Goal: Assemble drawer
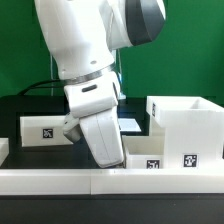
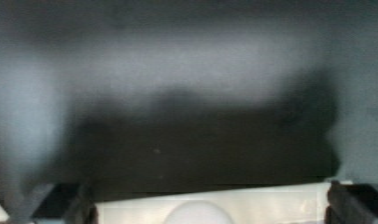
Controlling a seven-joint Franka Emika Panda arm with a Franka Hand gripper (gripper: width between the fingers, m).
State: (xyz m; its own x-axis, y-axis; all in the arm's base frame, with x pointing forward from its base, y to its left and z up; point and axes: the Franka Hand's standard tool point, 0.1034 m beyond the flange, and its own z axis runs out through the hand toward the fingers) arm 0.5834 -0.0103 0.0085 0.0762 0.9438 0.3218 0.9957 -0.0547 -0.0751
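Assembly looks barely begun: the casing [image 1: 186,122] stands at the exterior view's right, one tray [image 1: 45,129] lies well apart at the left, the other tray [image 1: 150,157] already partly slid into the casing. The gripper [image 1: 107,155] reaches low between the trays; its jaws are apart

Arm: I see the white arm [image 1: 75,40] coming down from the top of the exterior view, its bulk filling the upper middle.
Joint: a rounded joint [image 1: 145,20] with a dark grey cap sits toward the exterior view's right.
Wrist: the wrist [image 1: 90,95] is tilted, its lower end slanting toward the exterior view's right.
Claw: the claw [image 2: 204,205] points downward and sits low; its tips are hidden in the exterior view.
Fingers: in the blurred wrist view the dark fingers [image 2: 53,200] stand wide apart; I cannot tell whether they are pressing on anything.
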